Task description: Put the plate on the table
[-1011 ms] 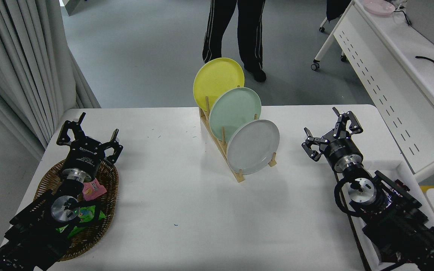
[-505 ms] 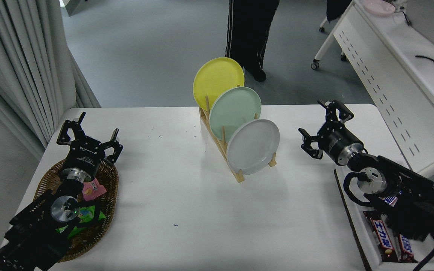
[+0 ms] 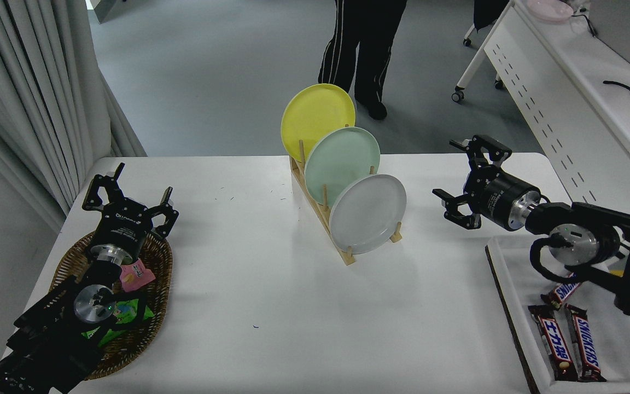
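The right gripper (image 3: 460, 183) has turned sideways since a moment ago, and its fingers are spread wide, holding nothing. It now points at the grey plate (image 3: 368, 213), which stands in the wooden rack (image 3: 348, 254) at 9 o'clock from it. The grab looks close. The table (image 3: 271, 306) waits. The left gripper (image 3: 129, 191), fingers apart, rests over the basket (image 3: 156, 284).

The round light grey plate (image 3: 368, 213) stands upright in the wooden rack (image 3: 344, 249), the open-jawed black right gripper (image 3: 464, 183) near it.
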Controlling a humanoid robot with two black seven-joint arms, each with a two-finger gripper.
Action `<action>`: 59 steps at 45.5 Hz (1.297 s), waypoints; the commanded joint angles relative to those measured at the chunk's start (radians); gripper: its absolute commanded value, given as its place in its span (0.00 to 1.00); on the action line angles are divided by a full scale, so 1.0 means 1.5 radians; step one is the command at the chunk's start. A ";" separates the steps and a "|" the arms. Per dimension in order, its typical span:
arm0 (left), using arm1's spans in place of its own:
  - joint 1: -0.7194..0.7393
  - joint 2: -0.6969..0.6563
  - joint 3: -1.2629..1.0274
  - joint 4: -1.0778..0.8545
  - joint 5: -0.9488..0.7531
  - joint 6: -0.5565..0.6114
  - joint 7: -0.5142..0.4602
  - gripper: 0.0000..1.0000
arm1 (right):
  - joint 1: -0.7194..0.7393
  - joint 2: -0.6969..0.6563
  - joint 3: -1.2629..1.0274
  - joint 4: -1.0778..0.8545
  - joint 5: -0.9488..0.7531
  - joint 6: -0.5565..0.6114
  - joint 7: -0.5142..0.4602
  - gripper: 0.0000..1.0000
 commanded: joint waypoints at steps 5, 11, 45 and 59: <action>0.000 0.000 0.000 0.000 0.000 0.000 0.000 1.00 | 0.066 0.075 -0.017 -0.043 0.003 -0.032 -0.126 1.00; 0.000 0.000 0.000 0.000 0.000 0.000 0.000 1.00 | 0.069 0.106 -0.008 -0.070 -0.029 -0.049 -0.130 1.00; 0.000 0.000 0.000 0.000 0.000 0.000 0.000 1.00 | 0.083 0.218 -0.024 -0.200 -0.092 0.044 -0.133 1.00; 0.000 0.000 0.000 -0.001 0.000 0.000 0.000 1.00 | 0.081 0.260 -0.024 -0.265 -0.094 0.039 -0.133 1.00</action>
